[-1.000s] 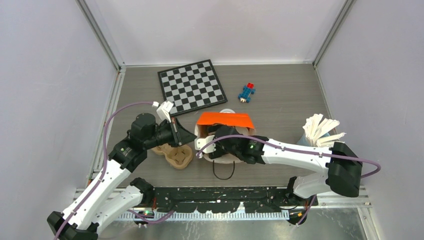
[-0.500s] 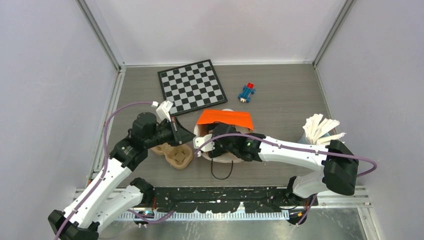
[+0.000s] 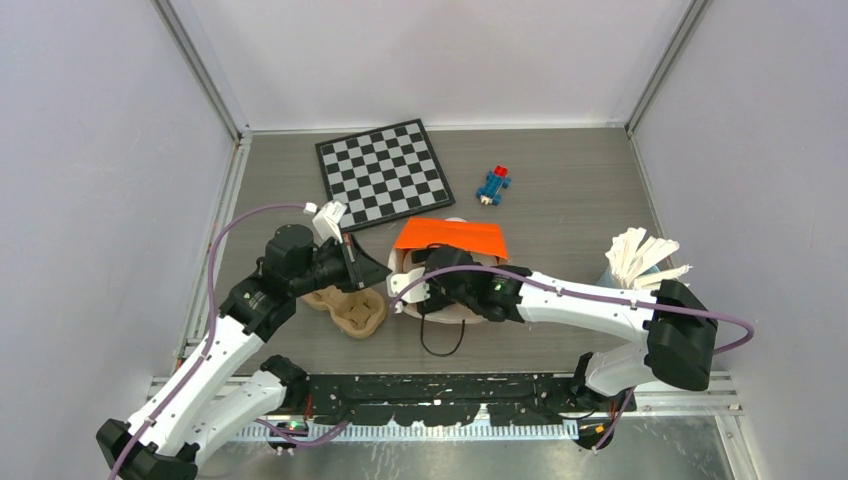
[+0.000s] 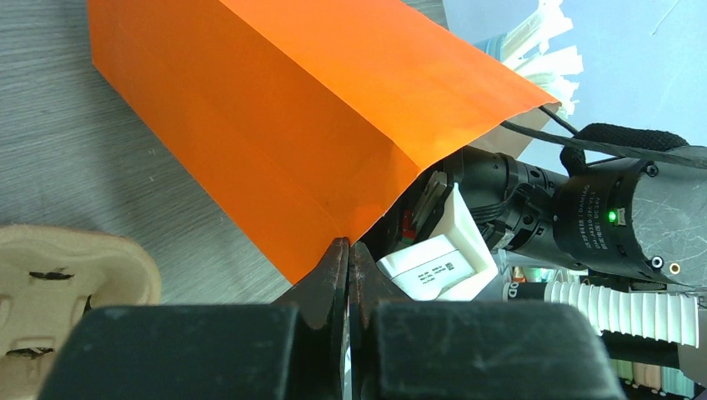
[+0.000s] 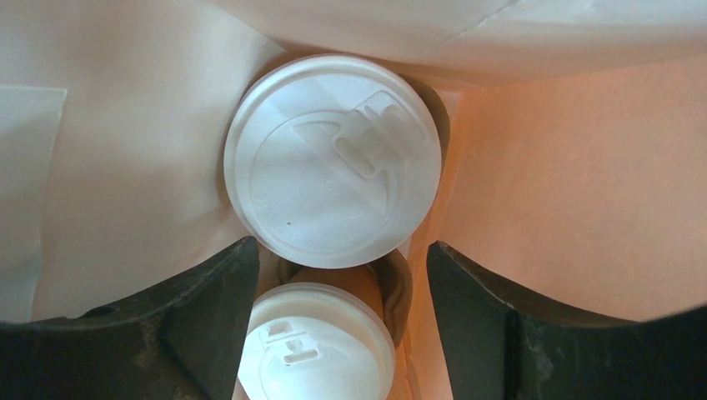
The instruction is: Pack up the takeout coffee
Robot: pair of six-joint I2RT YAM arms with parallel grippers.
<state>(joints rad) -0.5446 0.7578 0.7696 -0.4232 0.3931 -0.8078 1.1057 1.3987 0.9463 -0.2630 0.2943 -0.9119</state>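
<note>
1. The left gripper point(image 4: 348, 258) has its jaws closed on the lip of the orange bag point(image 4: 275, 108), pinching 1 wall so the mouth gapes toward the right arm. Just beside it on the tabletop point(image 3: 560, 190) sits the pulp tray point(image 3: 352, 310). Its visible pockets hold no cup.
2. The right gripper point(image 5: 340, 248) is inside the bag, its jaws spread wide and gripping nothing.
3. Both cups are in the bag, with only their white lids showing. The far cup point(image 5: 332, 158) sits just past the fingertips, against the paper wall. The near cup point(image 5: 317, 342) lies between the jaws, with a gap on its right side.
4. Each cup probably handles as light but top-heavy. Its kraft wall is soft enough to dent under a hard squeeze, and its plastic lid is slick and could pop off. The safest hold looks to be around the body just under the lid, where the rim stiffens the paper, and never by the lid alone.
</note>
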